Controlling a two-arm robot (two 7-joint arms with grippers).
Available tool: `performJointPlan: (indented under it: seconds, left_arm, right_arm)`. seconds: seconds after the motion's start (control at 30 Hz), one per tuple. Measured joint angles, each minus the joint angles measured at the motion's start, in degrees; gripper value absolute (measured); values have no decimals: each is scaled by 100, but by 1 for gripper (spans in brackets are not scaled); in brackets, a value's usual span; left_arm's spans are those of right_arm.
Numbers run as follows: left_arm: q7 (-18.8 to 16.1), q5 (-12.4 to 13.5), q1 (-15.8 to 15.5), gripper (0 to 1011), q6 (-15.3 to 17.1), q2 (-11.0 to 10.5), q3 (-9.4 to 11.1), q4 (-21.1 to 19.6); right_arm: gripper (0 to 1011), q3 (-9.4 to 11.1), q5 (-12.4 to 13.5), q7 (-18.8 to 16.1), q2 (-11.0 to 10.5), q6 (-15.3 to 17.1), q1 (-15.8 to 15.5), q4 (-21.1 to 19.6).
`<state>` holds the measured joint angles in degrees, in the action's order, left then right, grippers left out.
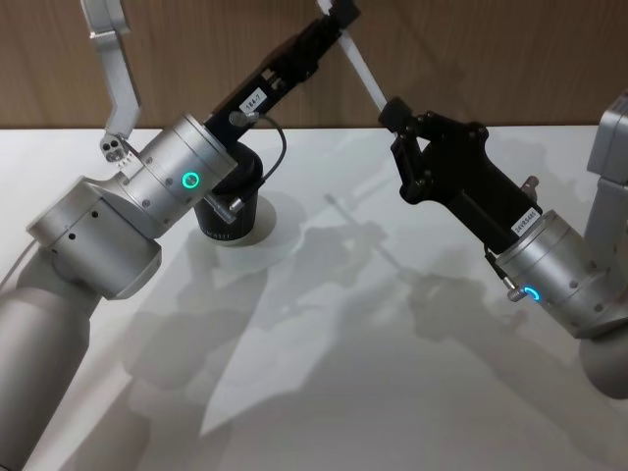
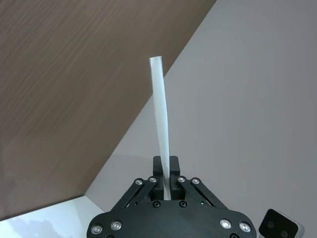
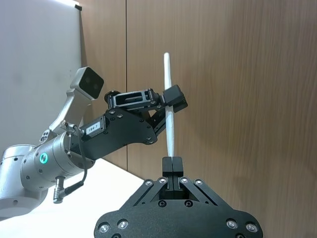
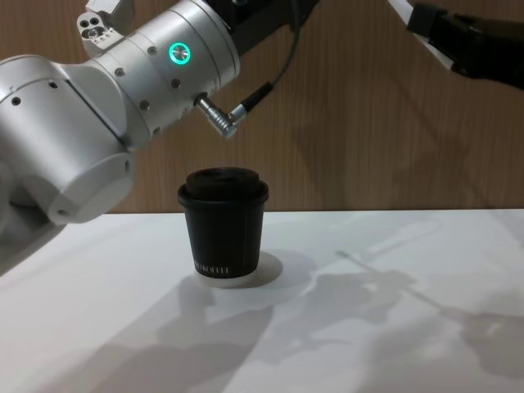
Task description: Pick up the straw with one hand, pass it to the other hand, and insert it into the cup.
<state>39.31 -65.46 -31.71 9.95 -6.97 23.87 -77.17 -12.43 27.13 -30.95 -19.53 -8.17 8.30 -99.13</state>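
The straw point(image 3: 170, 134) is in the air, high above the cup point(image 4: 223, 225) and to the robot's right of it, well apart from it. 2 grippers hold it at once. The right gripper point(image 3: 172, 166) has its fingers pressed together on the lower end of the straw. The left gripper point(image 2: 166, 181) has its fingers closed on the straw farther up, and a free length stands out beyond them.

The long axis of the straw is tilted: the upper end leans toward the cup's side and the lower end points away from it, to the right. The left arm reaches over the cup, so this arm is much the nearer of the 2. The cup stands upright on the white surface point(image 1: 392, 373) with its lid point(image 4: 223, 182) on.

To me this looks like the middle of the hand-over. The next move depends, I think, on the right fingers letting go of the lower end. After that the left arm must turn the straw more upright and bring the free lower end down over the lid. I cannot see a hole in the lid from here.
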Motion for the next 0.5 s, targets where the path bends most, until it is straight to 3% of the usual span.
performJointPlan:
  seconds: [0.23, 0.4, 0.5]
  left_arm:
    - [-47, 10, 7, 21, -69, -34, 18, -14]
    - [-79, 17, 15, 17, -122, -65, 34, -44]
    - [-101, 37, 23, 16, -157, -87, 45, -77]
  right_arm:
    - [17, 0, 0, 0, 0, 0, 0, 0]
    - [134, 0, 0, 0, 0, 0, 0, 0]
    - [265, 1, 0, 0, 0, 0, 0, 0]
